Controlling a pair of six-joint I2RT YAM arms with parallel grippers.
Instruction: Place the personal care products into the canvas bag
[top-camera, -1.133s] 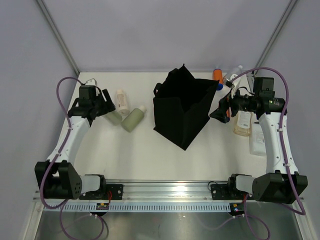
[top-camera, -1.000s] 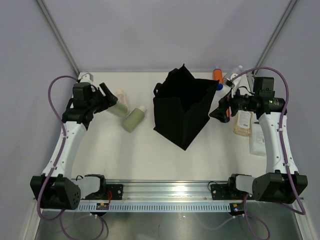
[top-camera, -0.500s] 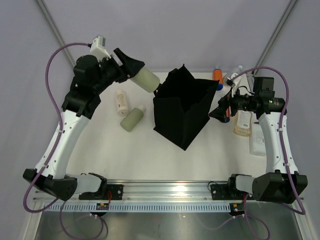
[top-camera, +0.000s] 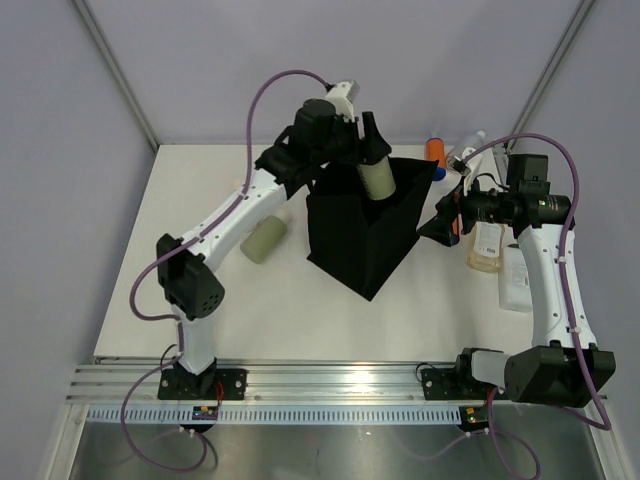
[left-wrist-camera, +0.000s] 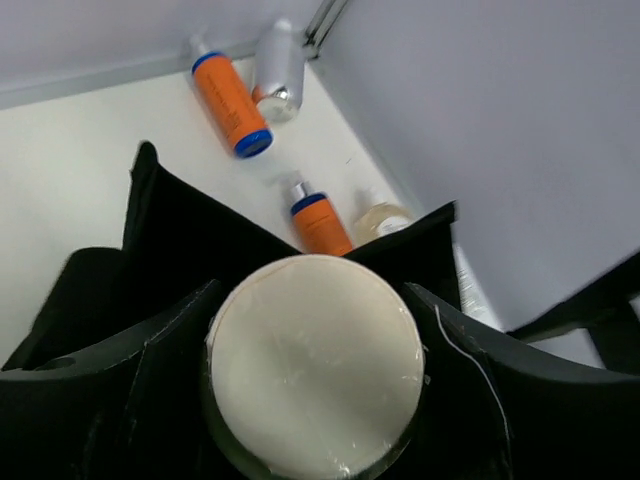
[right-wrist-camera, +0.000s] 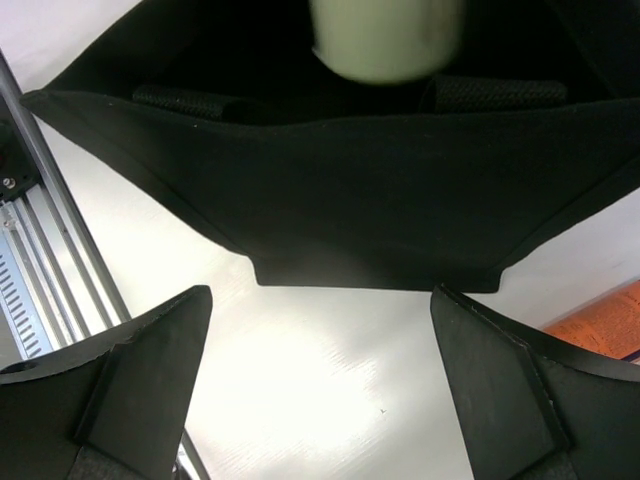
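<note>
The black canvas bag (top-camera: 362, 225) stands open mid-table. My left gripper (top-camera: 368, 148) is shut on a sage-green bottle (top-camera: 379, 181) and holds it over the bag's mouth; the left wrist view shows the bottle's round cap (left-wrist-camera: 312, 365) between the fingers, above the bag (left-wrist-camera: 180, 250). My right gripper (top-camera: 440, 220) is open and empty, beside the bag's right side. In the right wrist view its fingers (right-wrist-camera: 120, 390) spread over bare table, facing the bag (right-wrist-camera: 340, 190) and the bottle (right-wrist-camera: 385, 35). A second sage-green bottle (top-camera: 266, 240) lies left of the bag.
Right of the bag lie an orange bottle with a blue cap (top-camera: 436, 150), a small clear bottle (top-camera: 470, 145), a clear amber bottle (top-camera: 485, 245) and a flat white tube (top-camera: 515, 280). The left wrist view shows two orange bottles (left-wrist-camera: 230, 100) (left-wrist-camera: 320, 222). Grey walls enclose the table.
My left arm has lifted the sage-green bottle from the left of the table and swung it right, over the bag's mouth. The right arm has not moved.
</note>
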